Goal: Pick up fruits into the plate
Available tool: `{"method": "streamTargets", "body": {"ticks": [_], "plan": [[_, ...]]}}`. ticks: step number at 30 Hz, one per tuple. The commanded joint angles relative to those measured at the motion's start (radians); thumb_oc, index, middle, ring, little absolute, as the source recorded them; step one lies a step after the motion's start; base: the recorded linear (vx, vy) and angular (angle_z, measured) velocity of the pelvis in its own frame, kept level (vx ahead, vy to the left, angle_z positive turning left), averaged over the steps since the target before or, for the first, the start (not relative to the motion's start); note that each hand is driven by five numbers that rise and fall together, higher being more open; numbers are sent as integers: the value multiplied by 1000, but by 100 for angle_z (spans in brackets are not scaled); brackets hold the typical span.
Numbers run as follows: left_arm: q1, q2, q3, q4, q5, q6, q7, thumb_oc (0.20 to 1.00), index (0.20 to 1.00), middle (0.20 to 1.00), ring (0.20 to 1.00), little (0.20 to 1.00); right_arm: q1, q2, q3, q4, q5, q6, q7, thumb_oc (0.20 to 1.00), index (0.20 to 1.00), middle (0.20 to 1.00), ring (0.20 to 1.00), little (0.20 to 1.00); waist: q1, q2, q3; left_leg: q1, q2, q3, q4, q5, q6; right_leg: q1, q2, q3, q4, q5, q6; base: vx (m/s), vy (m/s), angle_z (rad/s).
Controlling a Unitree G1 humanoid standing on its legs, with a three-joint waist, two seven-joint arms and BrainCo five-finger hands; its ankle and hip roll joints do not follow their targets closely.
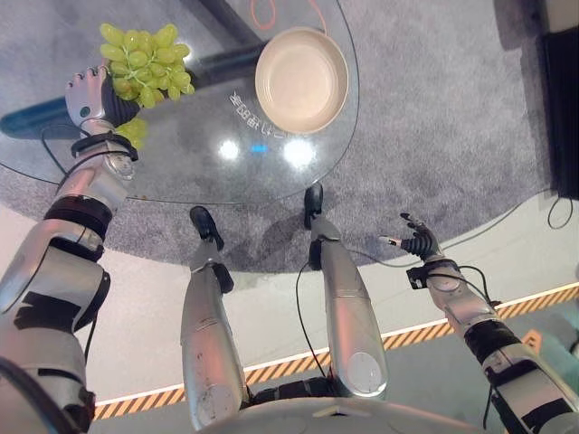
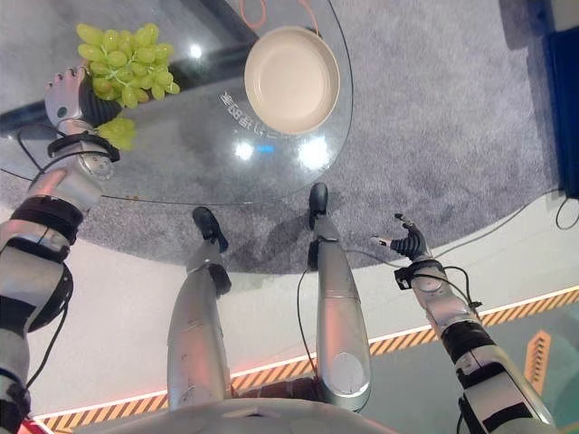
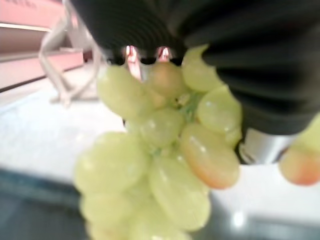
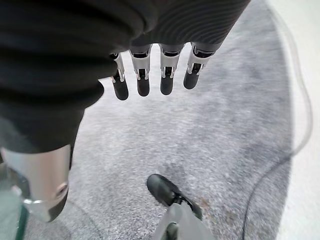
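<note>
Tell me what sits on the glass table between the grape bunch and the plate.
Nothing: in the left eye view, bare glass table separates the grapes, held in the left hand, from the empty plate.

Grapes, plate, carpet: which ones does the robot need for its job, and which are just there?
Needed:
- green grapes, held in the left hand
- plate, empty, on the glass table

Just there:
- grey carpet

Probably a showroom or demo hall: a rounded glass table (image 1: 181, 172) on grey carpet (image 1: 434, 127), hazard-striped floor tape (image 1: 425, 336).
</note>
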Motion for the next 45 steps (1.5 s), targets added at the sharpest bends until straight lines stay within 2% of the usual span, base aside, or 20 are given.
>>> {"method": "streamTargets", "body": {"ticks": [1,6,9,12,15,16,17,18,19,21,23,27,29,30,33,36,37,45], "plan": [[29,47,103,-33,-32,-57,77,200,200,200,200,200,97,-17,-34,-46,-32,0,-27,1000,1000,1000,1000,1000,18,2,-15,18,-77,19,61,-125,4,80,68,-45,-33,-50,-5,15,-7,6],[111,66,174,-135,-41,-89,74,200,200,200,200,200,142,-20,-74,-137,-112,-24,-57,1000,1000,1000,1000,1000,28,19,-15,141,-81,29,23,-128,7,193,54,-58,-48,-72,1,18,18,1],[179,76,220,-202,-11,-118,73,200,200,200,200,200,172,-30,-107,-200,-165,-73,-63,1000,1000,1000,1000,1000,33,40,-17,236,-87,30,-9,-131,12,283,45,-61,-63,-85,9,18,46,6],[256,104,234,-261,30,-143,57,200,200,200,200,200,192,-45,-138,-246,-186,-129,-48,1000,1000,1000,1000,1000,37,55,-59,306,-89,34,-44,-132,13,354,35,-67,-86,-93,14,39,34,2],[341,129,252,-331,32,-148,31,200,200,200,200,200,204,-61,-168,-308,-202,-147,8,1000,1000,1000,1000,1000,41,65,-105,368,-88,31,-80,-126,9,422,29,-72,-120,-92,19,71,19,1],[384,135,267,-365,32,-152,17,200,200,200,200,200,210,-67,-179,-339,-188,-164,45,1000,1000,1000,1000,1000,43,70,-132,395,-87,31,-103,-117,8,451,26,-75,-142,-85,21,165,11,1],[457,132,300,-409,29,-170,-7,200,200,200,200,200,224,-70,-197,-383,-125,-167,131,1000,1000,1000,1000,1000,49,74,-176,449,-84,27,-133,-114,4,510,23,-74,-172,-86,26,133,5,3],[463,132,304,-413,29,-174,-8,200,200,200,200,200,224,-71,-197,-387,-117,-167,139,1000,1000,1000,1000,1000,48,74,-180,450,-84,27,-138,-109,4,512,24,-75,-178,-80,25,151,-5,5],[500,122,319,-437,35,-186,-18,200,200,200,200,200,232,-66,-208,-412,-61,-175,197,1000,1000,1000,1000,1000,52,77,-203,479,-80,27,-156,-109,1,544,23,-79,-194,-83,28,95,-7,1],[544,106,337,-471,38,-203,-40,200,200,200,200,200,237,-50,-215,-443,25,-160,299,1000,1000,1000,1000,1000,58,80,-244,510,-74,29,-180,-99,-1,580,19,-84,-220,-74,31,131,-16,1],[604,59,343,-517,47,-236,-69,200,200,200,200,200,235,-16,-200,-480,121,-152,442,1000,1000,1000,1000,1000,71,85,-300,563,-58,32,-211,-88,-9,640,8,-99,-252,-63,37,131,-27,-2],[638,-8,315,-553,54,-268,-91,200,200,200,200,200,200,21,-151,-514,206,-94,567,1000,1000,1000,1000,1000,94,88,-356,613,-44,34,-236,-82,-16,698,1,-120,-276,-59,40,99,-20,4],[651,-33,305,-566,62,-279,-102,200,200,200,200,200,185,33,-129,-524,224,-75,598,1000,1000,1000,1000,1000,104,88,-374,628,-41,32,-242,-83,-17,715,0,-127,-284,-59,40,57,-31,3],[658,-63,286,-589,74,-277,-114,200,200,200,200,200,149,53,-99,-537,243,-38,620,1000,1000,1000,1000,1000,116,88,-391,644,-38,29,-244,-86,-18,735,-1,-136,-289,-61,40,49,-36,4],[678,-98,269,-613,89,-308,-148,200,200,200,200,200,86,89,-53,-557,254,9,658,1000,1000,1000,1000,1000,134,86,-417,675,-32,30,-249,-92,-19,771,-5,-151,-302,-60,39,51,-37,4],[687,-107,262,-637,96,-302,-180,200,200,200,200,200,54,103,-26,-573,235,25,654,1000,1000,1000,1000,1000,143,86,-429,691,-30,34,-255,-93,-19,789,-5,-156,-312,-59,40,26,-14,2],[688,-111,245,-652,86,-308,-196,200,200,200,200,200,14,108,5,-599,237,52,658,1000,1000,1000,1000,1000,150,85,-437,702,-27,33,-260,-94,-20,801,-5,-161,-317,-59,42,0,0,0],[689,-153,195,-674,68,-320,-242,200,200,200,200,200,-92,137,89,-659,244,82,629,1000,1000,1000,1000,1000,172,78,-448,731,-24,33,-264,-106,-15,831,-4,-164,-331,-60,43,0,0,0]]}}
